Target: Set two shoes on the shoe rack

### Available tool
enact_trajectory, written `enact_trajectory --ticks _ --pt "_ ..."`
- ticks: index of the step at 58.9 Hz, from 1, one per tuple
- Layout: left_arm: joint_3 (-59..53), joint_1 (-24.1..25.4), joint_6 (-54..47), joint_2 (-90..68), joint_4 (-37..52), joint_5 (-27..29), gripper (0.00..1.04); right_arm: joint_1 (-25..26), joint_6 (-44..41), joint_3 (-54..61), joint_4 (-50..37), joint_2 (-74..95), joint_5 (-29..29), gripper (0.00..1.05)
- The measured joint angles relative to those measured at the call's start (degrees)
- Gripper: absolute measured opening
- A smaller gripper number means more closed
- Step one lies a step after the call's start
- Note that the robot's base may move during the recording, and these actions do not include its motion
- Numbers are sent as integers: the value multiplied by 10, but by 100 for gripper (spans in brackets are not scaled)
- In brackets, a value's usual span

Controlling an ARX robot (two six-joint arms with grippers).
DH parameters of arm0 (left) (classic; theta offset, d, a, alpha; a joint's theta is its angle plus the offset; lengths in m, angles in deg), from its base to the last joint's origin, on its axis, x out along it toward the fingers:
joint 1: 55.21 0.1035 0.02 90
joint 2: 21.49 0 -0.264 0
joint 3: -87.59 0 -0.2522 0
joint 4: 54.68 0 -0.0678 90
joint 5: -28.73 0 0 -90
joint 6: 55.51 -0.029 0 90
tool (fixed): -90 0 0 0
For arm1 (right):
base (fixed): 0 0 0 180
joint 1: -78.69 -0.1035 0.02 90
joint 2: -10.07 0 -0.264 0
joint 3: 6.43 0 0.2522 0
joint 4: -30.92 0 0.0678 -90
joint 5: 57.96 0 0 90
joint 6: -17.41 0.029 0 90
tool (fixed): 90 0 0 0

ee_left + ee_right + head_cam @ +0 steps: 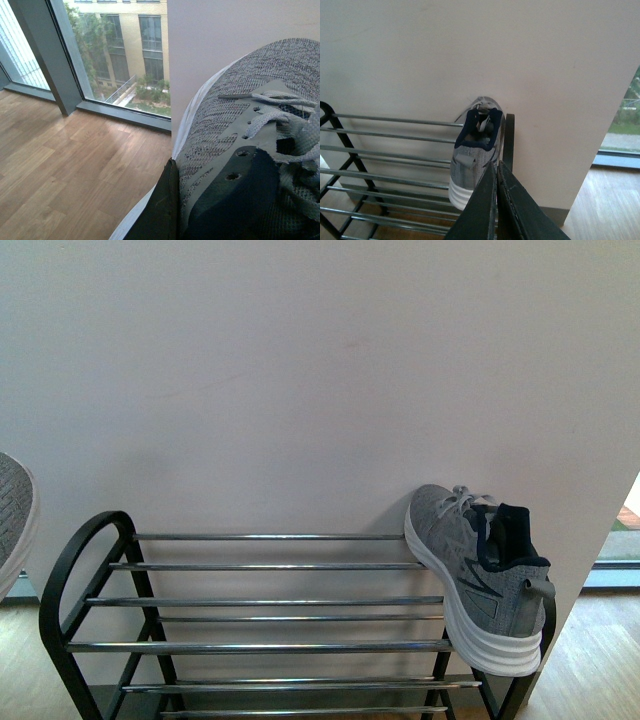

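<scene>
Left gripper (169, 212) holds a grey knit white-soled sneaker (12, 515) just off the left end of the black chrome-bar shoe rack (260, 602); I need to go right. Twin sneaker (480, 575) sits at the right end; right gripper (496, 172) closed, empty.

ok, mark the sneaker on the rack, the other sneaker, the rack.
sneaker on rack (500, 608), front view, grey side panel.
other sneaker (207, 127), left wrist view, knit upper.
shoe rack (270, 536), front view, top chrome bar.

Rough grey knit cloth on the racked shoe (470, 570), over a smooth white sole, and there's the same coarse knit with woven laces on the left shoe (240, 125). The rack (270, 601) shows gleaming chrome bars and a matt black frame. Floor (60, 165) is satin-sheen wood, wall (300, 370) plain matt.
</scene>
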Motion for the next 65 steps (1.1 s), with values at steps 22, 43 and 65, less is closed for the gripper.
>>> enact_trajectory --ticks 22,43,65 --pt "0 0 0 0 0 0 2 0 0 1 116 -131 0 2" --pt "0 0 0 0 0 0 2 0 0 1 233 -255 0 2" --pt "0 0 0 0 0 0 2 0 0 1 297 -319 0 2"
